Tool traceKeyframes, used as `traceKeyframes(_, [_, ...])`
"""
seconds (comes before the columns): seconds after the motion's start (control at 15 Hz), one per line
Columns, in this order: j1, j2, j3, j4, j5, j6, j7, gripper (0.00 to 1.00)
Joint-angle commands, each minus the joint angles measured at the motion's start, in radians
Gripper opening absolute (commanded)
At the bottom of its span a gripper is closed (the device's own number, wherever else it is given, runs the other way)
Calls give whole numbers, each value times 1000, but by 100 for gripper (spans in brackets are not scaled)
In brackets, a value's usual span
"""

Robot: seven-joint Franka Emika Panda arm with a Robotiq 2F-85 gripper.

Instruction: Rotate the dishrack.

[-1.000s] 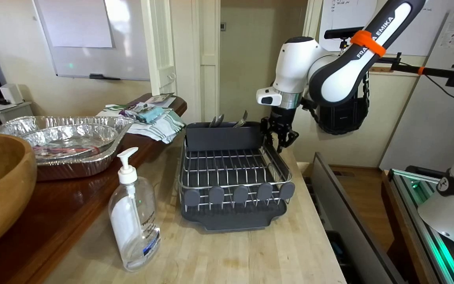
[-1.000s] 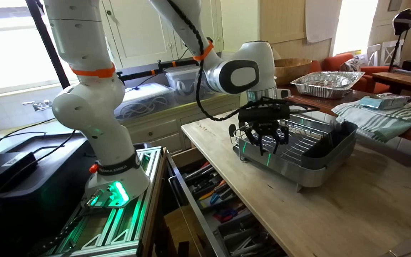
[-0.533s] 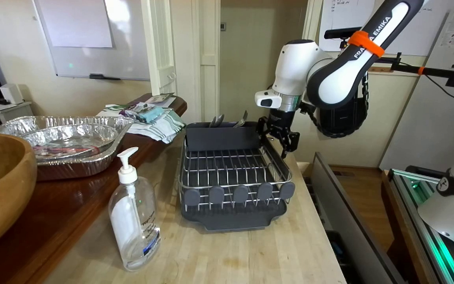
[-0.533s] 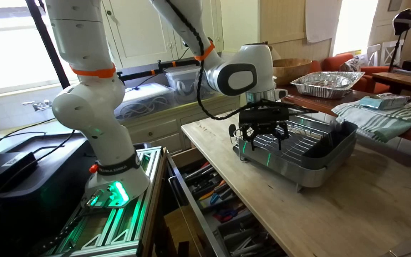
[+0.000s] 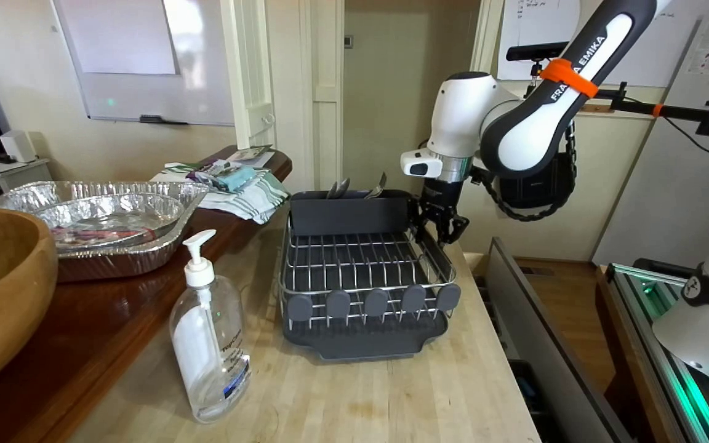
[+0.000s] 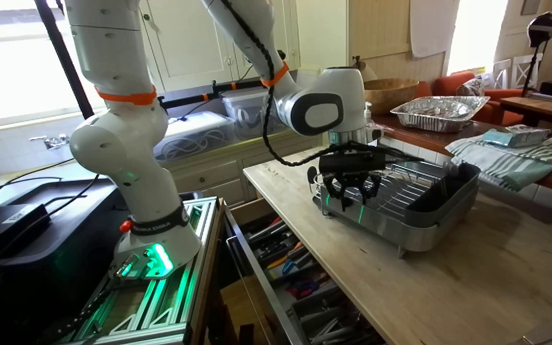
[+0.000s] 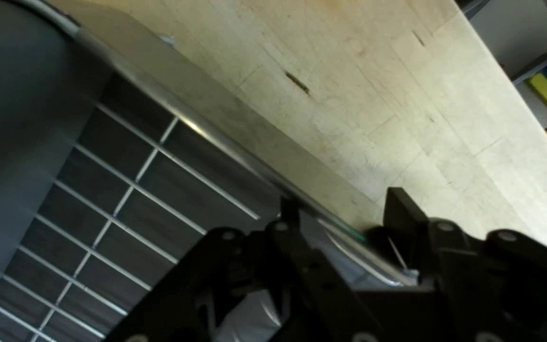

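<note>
The dishrack (image 5: 365,341) is a metal wire rack on a dark grey tray, standing on the wooden counter. A dark utensil holder (image 5: 349,215) with cutlery in it sits at one end. In an exterior view its long grey side wall (image 6: 391,230) faces the drawer. My gripper (image 6: 356,205) points down at that wall, and also shows in an exterior view (image 5: 434,237). In the wrist view my gripper (image 7: 342,211) is open, with the metal rim (image 7: 235,147) running between its fingers. One finger is inside the rack, the other outside. I cannot tell whether either touches the wall.
A clear soap bottle (image 5: 210,344) stands on the counter near the rack. A wooden bowl (image 5: 4,295), foil pans (image 5: 114,261) and a striped towel (image 5: 262,197) lie on the raised brown ledge. An open drawer (image 6: 300,278) of tools sits below the counter edge.
My arm has moved down, bringing the gripper lower at the rack's side wall. The fingers look a little closer together than half a second ago. The dishrack has not moved.
</note>
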Motion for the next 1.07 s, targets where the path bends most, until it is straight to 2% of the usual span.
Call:
traceKeyframes(0.0, [4, 22, -9, 7, -18, 28, 41, 20])
traceKeyframes(0.07, [8, 21, -11, 8, -27, 24, 57, 16])
traceKeyframes(0.27, [18, 18, -22, 11, -45, 17, 120, 14])
traceKeyframes(1.0, [54, 11, -47, 11, -182, -23, 460, 14])
